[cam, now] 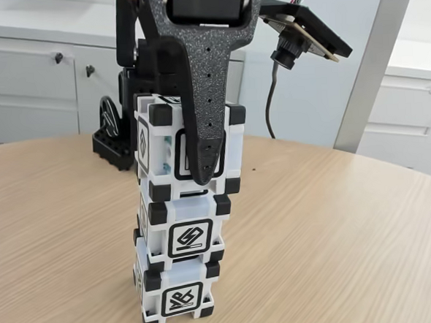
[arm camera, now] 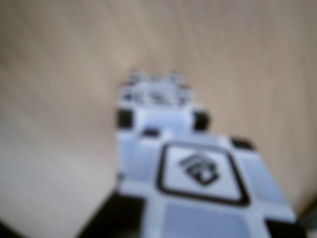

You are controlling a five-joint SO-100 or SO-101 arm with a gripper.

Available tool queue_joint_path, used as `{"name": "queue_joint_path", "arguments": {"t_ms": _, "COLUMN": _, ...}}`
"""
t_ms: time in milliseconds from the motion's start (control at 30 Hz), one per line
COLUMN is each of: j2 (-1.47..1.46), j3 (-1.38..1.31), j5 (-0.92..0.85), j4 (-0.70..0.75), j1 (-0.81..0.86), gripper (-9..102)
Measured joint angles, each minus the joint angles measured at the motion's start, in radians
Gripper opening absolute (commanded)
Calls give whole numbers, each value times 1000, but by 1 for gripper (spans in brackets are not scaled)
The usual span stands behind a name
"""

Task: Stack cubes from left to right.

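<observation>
Three white cubes with black corners stand in one stack on the wooden table (cam: 337, 234) in the fixed view: bottom cube (cam: 181, 299), middle cube (cam: 189, 236), top cube (cam: 147, 140). The top cube sits slightly to the right of the one below. My gripper (cam: 194, 170) comes down from above and is shut on the top cube. Its black front finger (cam: 203, 133) lies across the cube's front face; the rear finger is hidden behind. The blurred wrist view looks down the stack: the top cube's glyph face (arm camera: 200, 171) is close, and a lower cube (arm camera: 156, 96) shows beyond it.
The arm's black base (cam: 115, 131) stands just behind the stack. The wrist camera (cam: 303, 35) juts out at upper right with its cable hanging down. White cabinets (cam: 27, 78) line the back wall. The table's curved edge runs along the back right.
</observation>
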Motion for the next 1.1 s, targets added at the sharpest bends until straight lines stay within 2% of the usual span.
{"name": "queue_joint_path", "arguments": {"t_ms": 200, "j2": 0, "j3": 0, "j5": -3, "j4": 0, "j1": 0, "gripper": 38}}
{"name": "queue_joint_path", "arguments": {"t_ms": 633, "j2": 6, "j3": 0, "j5": -20, "j4": 0, "j1": 0, "gripper": 40}}
{"name": "queue_joint_path", "arguments": {"t_ms": 867, "j2": 215, "j3": 0, "j5": -52, "j4": 0, "j1": -8, "gripper": 39}}
{"name": "queue_joint_path", "arguments": {"t_ms": 1000, "j2": 347, "j3": 0, "j5": -109, "j4": 0, "j1": -8, "gripper": 25}}
{"name": "queue_joint_path", "arguments": {"t_ms": 1100, "j2": 413, "j3": 0, "j5": -138, "j4": 0, "j1": -11, "gripper": 3}}
